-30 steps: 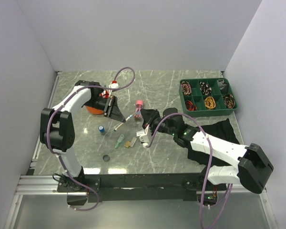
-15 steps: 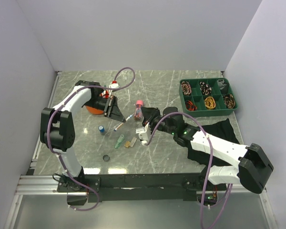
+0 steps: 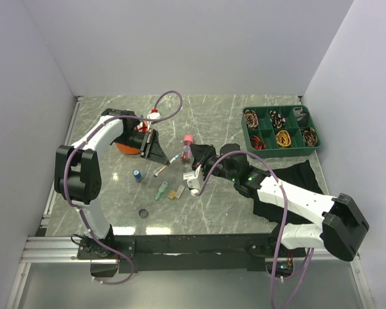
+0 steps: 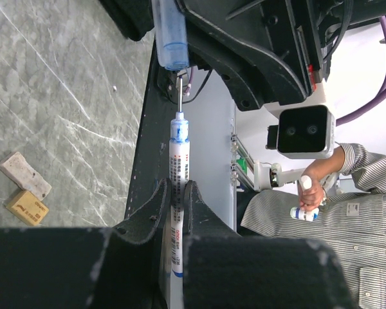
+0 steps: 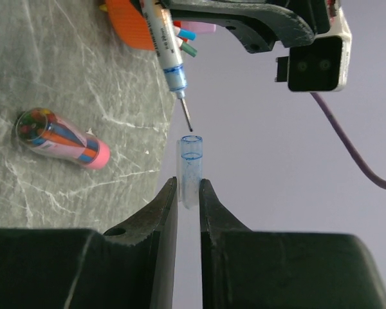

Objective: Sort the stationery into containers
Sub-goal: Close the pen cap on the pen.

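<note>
Clamping pen [image 4: 178,161] in left gripper [image 4: 174,193] and cap [image 5: 190,161] in right gripper [image 5: 188,190], above worktop [image 3: 212,116], tip just short of cap mouth. Risking a miss: slight tilt jamming tip on rim, knocking cap loose. Counting below one tube [image 5: 61,138], one clip [image 3: 161,190], two erasers [image 4: 27,207], one pot [image 3: 125,147].

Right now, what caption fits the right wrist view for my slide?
Right hand holds a clear cap just below a white pen's tip; pink tube lies on the table.
</note>
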